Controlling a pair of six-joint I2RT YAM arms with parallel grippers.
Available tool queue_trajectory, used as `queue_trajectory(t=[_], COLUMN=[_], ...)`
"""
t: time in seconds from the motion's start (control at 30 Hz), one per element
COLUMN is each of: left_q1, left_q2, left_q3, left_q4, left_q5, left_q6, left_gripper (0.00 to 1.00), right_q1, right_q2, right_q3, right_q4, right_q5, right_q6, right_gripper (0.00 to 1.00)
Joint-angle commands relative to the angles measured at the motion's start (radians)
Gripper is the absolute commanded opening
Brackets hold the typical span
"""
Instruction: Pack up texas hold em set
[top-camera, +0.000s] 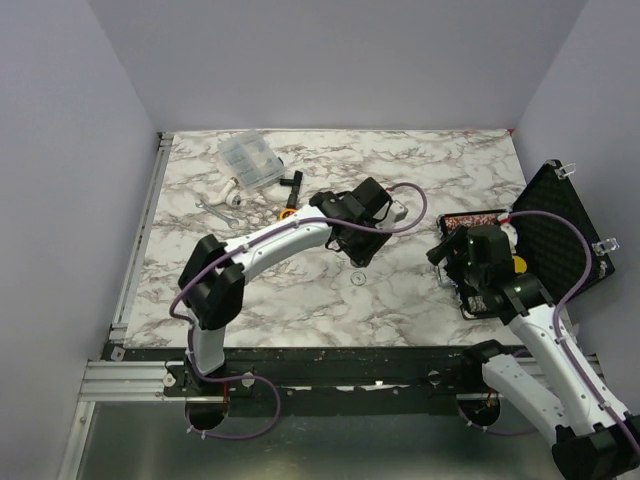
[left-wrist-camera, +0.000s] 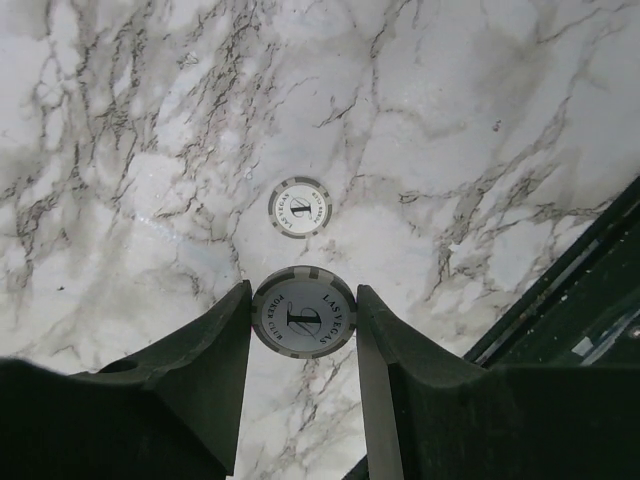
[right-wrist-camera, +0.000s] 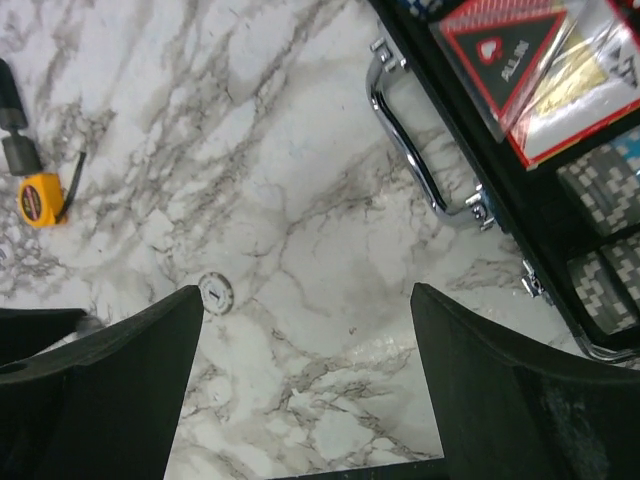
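Marble table (top-camera: 260, 290) fills the top view, with grey walls (top-camera: 330, 60) around it. The left gripper (top-camera: 357, 250) hangs over the middle of the table; from above I cannot tell how its fingers stand. A loose chip (top-camera: 357, 279), white, lies on the marble just on the near side of this gripper. Beyond the left arm, well apart from the gripper, are a tape measure (top-camera: 287, 213) and a clear box (top-camera: 250, 160). The right gripper (top-camera: 462, 262) is over the left edge of the case (top-camera: 560, 225), which stands open. A yellow disc (top-camera: 519, 265) lies in the case, just to the right of this gripper.

From the left wrist, the two fingers (left-wrist-camera: 215, 340) pinch a held chip (left-wrist-camera: 304, 315) by its rim. It is white, with its printed face toward the camera. The loose chip lies flat on the marble just beyond the fingertips, apart from the held one.

From the right wrist, the fingers are spread wide and nothing is between them. The loose chip lies just beside the tip of the finger on the picture's left, and the tape measure is farther out on that side. On the other side is the case with its chrome handle (right-wrist-camera: 420, 150). Inside it a red triangle (right-wrist-camera: 500, 60) lies on the card box (right-wrist-camera: 565, 140), and the chip rows (right-wrist-camera: 600, 180) are nearer to the gripper.
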Motion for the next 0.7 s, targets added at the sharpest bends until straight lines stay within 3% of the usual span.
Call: queue_trajectory(t=[0.0, 0.17, 0.37, 0.5, 0.67], left_q1=[0.007, 0.007, 0.000, -0.025, -0.041], left_q2=[-0.150, -0.201, -0.247, -0.257, -0.269], left_q3=[-0.028, -0.014, -0.009, 0.006, -0.008], left_q4=[0.008, -0.010, -0.020, -0.048, -0.035], left_q5=[0.024, 0.025, 0.018, -0.021, -0.003], left_q6=[-0.013, -0.016, -0.028, -0.029, -0.022], left_gripper=[0.00, 0.00, 0.00, 0.00, 0.00], right_q1=[-0.003, -0.005, -0.034, -0.075, -0.077], right_q2=[0.029, 0.111, 0.311, 0.474, 0.582], right_q3=[-0.063, -0.058, 0.122, 0.201, 0.171], right_q4=[0.077, 0.193, 0.266, 0.296, 0.444], right_q5=[-0.125, -0.283, -0.530, -0.755, -1.136], right_q6=[0.083, 0.072, -0.085, -0.168, -0.226], right_gripper=[0.87, 0.88, 0.91, 0.90, 0.89])
